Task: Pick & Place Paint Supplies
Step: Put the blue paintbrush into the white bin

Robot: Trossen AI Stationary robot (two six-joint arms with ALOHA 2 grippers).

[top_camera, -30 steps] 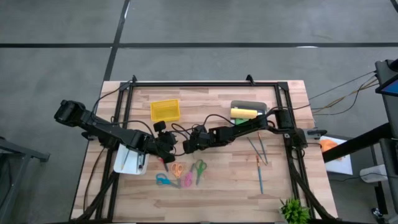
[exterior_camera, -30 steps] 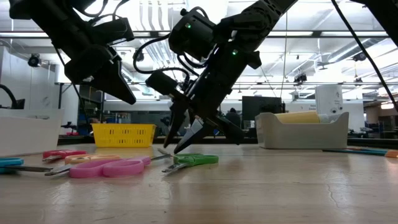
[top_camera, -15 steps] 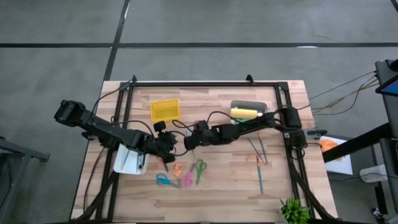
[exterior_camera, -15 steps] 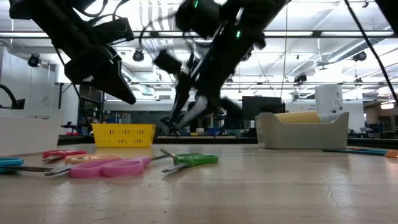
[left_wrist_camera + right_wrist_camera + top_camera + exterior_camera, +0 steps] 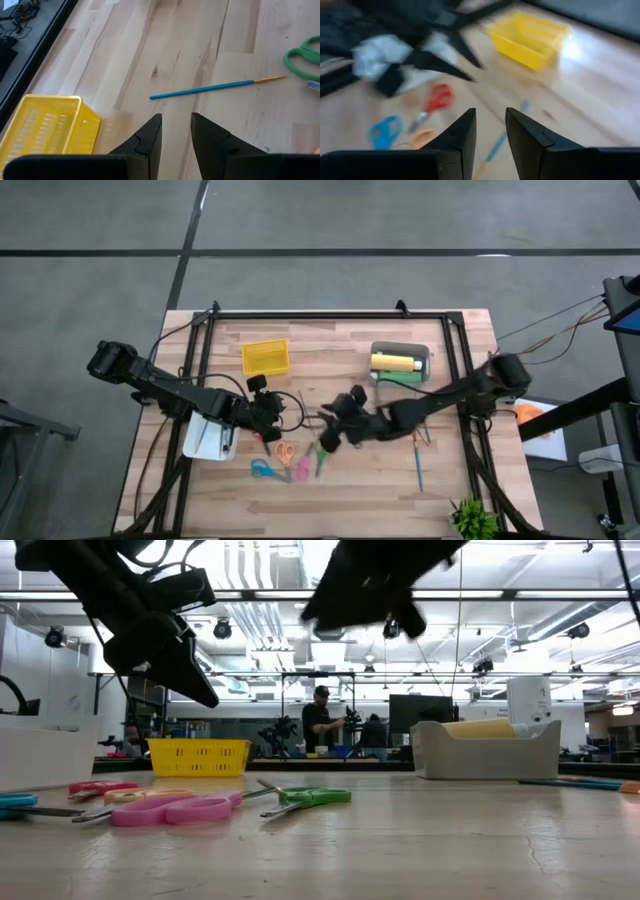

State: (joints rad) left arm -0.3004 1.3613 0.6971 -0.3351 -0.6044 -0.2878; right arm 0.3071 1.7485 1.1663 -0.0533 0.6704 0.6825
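The left gripper hangs above the tabletop a little left of its middle, just beside a white tray whose contents cannot be made out under the arm. Its wrist view shows its jaws a narrow gap apart with nothing between them. Past them lies a teal brush flat on the wood, and a yellow basket is cut off at the picture's border. From above, that basket sits toward the far edge, left of centre.

Near the front edge, left of the middle, lie several scissors in blue, orange, pink and green; the green pair is partly covered by the right arm. In the low view they lie in a row, though their blades are hard to separate.

The right gripper is blurred above the middle of the tabletop. In its wrist view the jaws stand slightly parted and empty, and everything beyond them is smeared.

Toward the far right sits a grey bin holding a yellow paint bottle lying on its side; something green shows below it, too hidden to name. Near the right edge lie thin brushes, partly crossed by the arm, with another teal one closer to the front.
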